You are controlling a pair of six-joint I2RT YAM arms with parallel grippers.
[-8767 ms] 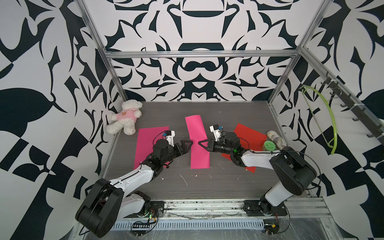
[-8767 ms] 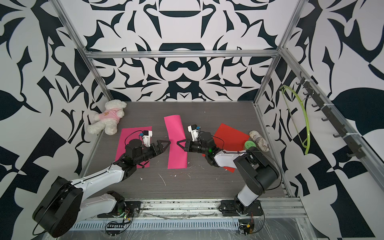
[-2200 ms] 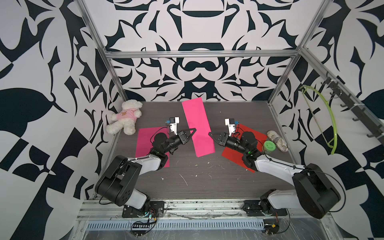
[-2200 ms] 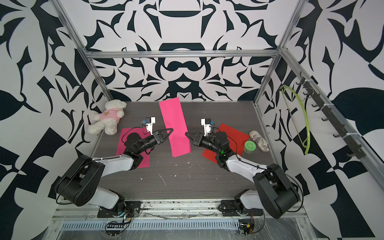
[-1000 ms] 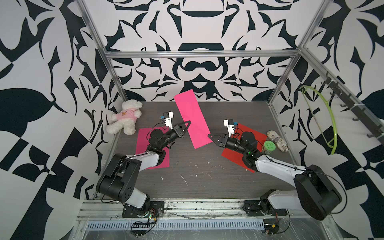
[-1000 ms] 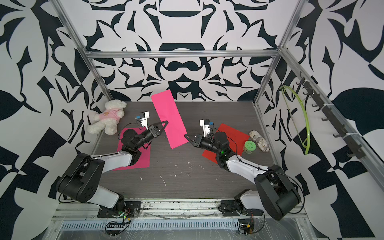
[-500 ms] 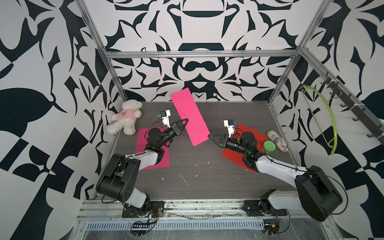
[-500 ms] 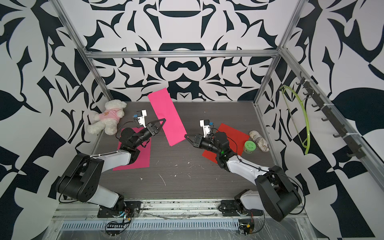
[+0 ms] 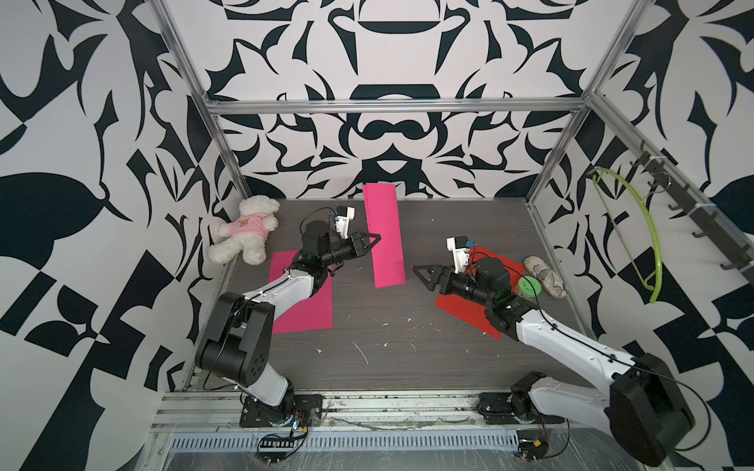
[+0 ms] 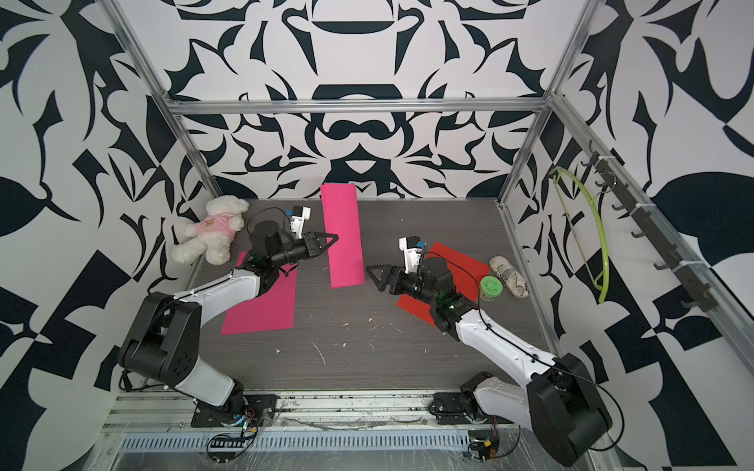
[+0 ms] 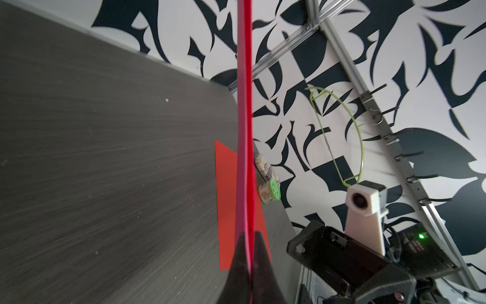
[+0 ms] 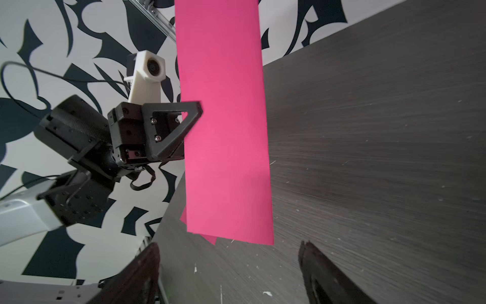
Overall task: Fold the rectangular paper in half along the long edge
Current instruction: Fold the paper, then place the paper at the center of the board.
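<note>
A long, narrow strip of bright pink paper [image 9: 384, 238], folded into two layers, stands upright above the middle of a dark grey wood-grain tabletop [image 9: 408, 346], its upper end showing against the black-and-white patterned back wall. The left gripper [image 9: 378, 236] reaches in from the side and is clamped tight on one long edge of the strip, roughly halfway up; in the left wrist view the two black fingers [image 11: 238, 252] meet on the paper, which is seen edge-on as two thin layers pressed together. In the right wrist view the strip looks flat, smooth and matte, and a corner of another pink sheet, lying on the table behind, peeks out just below its bottom edge. Whether that bottom edge touches the table cannot be told. The right gripper [image 9: 420, 272] is on the other side of the strip, near its lower end but apart from it, pointing toward it with its black triangular fingers spread wide and nothing between them. A flat pink paper sheet [image 9: 304, 301] lies on the table under the left arm, and a flat red paper sheet [image 9: 459, 304] lies under the right arm. A fluffy white teddy bear in a pink shirt [image 9: 245, 234] sits in the far left corner. A small jar with a green lid [image 9: 529, 285] and a mottled beige pebble-like lump [image 9: 544, 274] rest beside the red sheet.
</note>
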